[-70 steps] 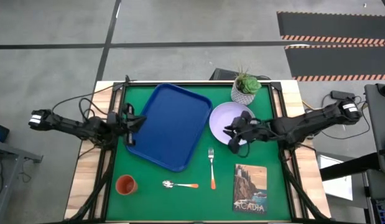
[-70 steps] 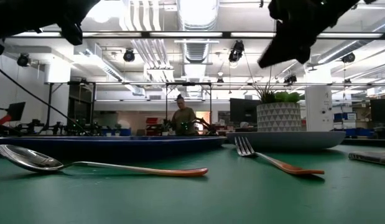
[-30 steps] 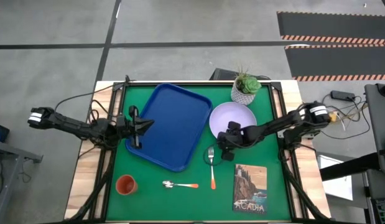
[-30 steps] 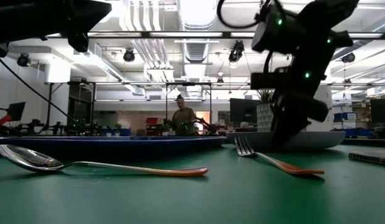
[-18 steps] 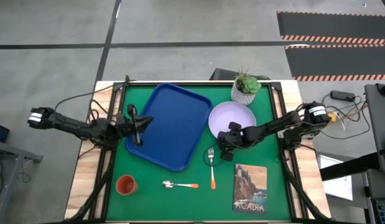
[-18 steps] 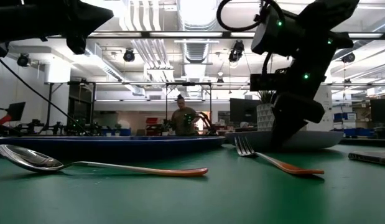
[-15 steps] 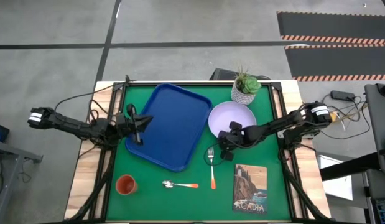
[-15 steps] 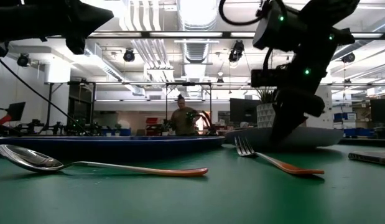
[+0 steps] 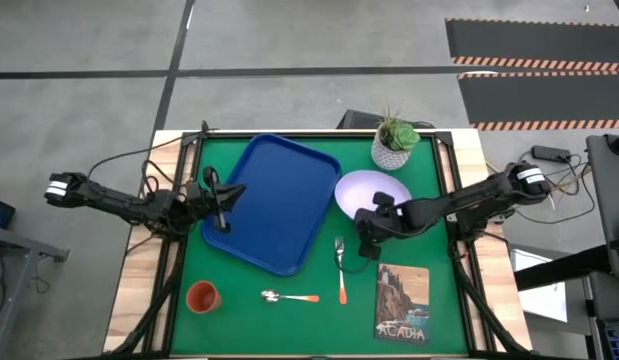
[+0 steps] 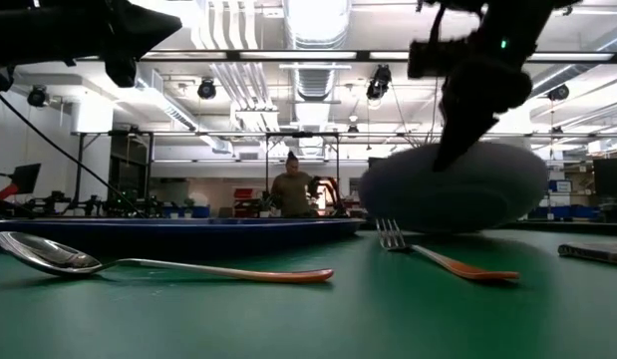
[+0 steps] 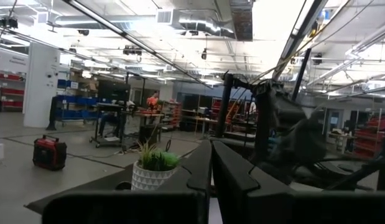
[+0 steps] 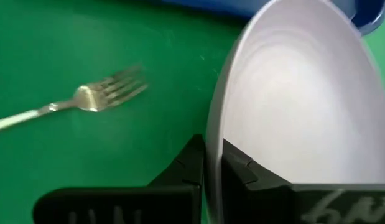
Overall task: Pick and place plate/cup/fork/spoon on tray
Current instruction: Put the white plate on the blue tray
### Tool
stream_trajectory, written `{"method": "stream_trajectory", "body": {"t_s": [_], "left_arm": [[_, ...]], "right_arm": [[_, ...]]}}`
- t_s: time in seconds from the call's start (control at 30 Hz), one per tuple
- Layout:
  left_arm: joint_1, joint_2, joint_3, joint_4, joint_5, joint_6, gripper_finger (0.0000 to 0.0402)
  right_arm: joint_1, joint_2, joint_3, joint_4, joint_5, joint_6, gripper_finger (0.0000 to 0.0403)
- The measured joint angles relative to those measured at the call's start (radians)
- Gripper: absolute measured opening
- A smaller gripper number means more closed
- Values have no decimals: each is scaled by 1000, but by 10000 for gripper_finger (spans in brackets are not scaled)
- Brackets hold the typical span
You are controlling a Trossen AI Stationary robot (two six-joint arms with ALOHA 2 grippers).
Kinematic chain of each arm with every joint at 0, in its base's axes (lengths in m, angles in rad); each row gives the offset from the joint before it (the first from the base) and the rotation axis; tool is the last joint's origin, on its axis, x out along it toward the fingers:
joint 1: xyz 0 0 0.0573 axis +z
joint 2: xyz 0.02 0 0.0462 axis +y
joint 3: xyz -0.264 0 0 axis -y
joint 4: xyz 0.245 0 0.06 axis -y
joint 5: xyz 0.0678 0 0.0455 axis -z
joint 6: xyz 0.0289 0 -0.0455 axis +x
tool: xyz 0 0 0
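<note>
A green mat covers the desk [image 9: 179, 330], with an open workshop floor behind it. My right gripper [image 9: 367, 230] has its fingers [image 12: 242, 171] clamped on the near rim of the plate [image 9: 374, 190], one finger either side of the edge in the right wrist view. The low view shows the plate tilted and apparently off the mat, just behind the fork [image 10: 443, 259]. The blue tray [image 9: 274, 200] lies just beside the plate, and nothing is on it. The fork, the spoon [image 9: 289, 297] and the orange-red cup [image 9: 202, 296] sit on the mat, apart from the tray. My left gripper [image 9: 221, 195] hangs over the tray's outer edge with its fingers pressed together on nothing.

Judgement: the step in hand is carrying the plate, the first item. The next move calls for travel across to the tray, levelling the plate, lowering it flat inside the rim, then release. Risk: an edge grip may let the plate pivot
</note>
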Motion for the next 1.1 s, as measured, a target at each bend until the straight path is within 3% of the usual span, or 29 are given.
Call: {"method": "stream_trajectory", "body": {"t_s": [0.37,0.77,1.1], "left_arm": [[0,2,1,19,-30,45,0],[0,-4,3,32,-52,52,0],[0,-19,2,50,-53,51,0]], "right_arm": [[78,63,195,-20,120,-141,11],[76,338,461,5,131,-461,12],[13,557,644,148,-25,-679,12]]}}
